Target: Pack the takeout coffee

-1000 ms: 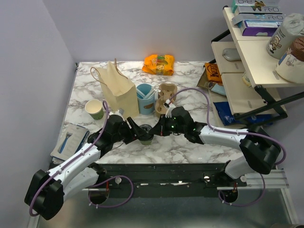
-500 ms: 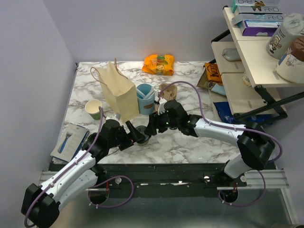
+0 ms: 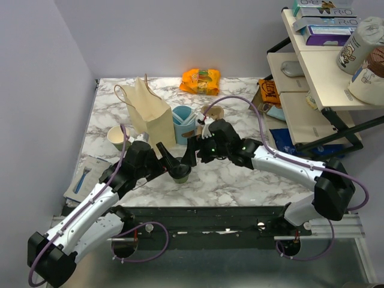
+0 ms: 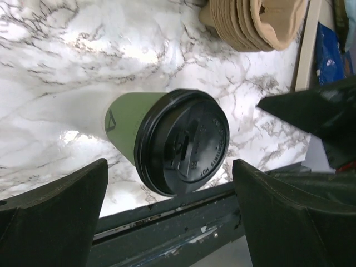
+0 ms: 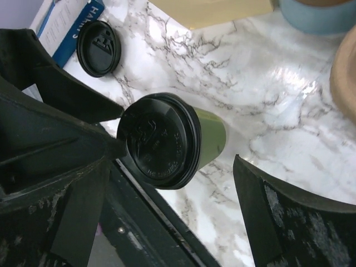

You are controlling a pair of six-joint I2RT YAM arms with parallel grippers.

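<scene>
Near the table (image 3: pixel 231 180) edge, takeout coffee (image 3: pixel 179 171) stands (between wide-spread jaws).

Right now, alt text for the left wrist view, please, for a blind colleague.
A green takeout coffee cup with a black lid stands on the marble table, seen from above, untouched between the open fingers of the left tool. A stack of brown cardboard cup carriers sits at top right.
</scene>
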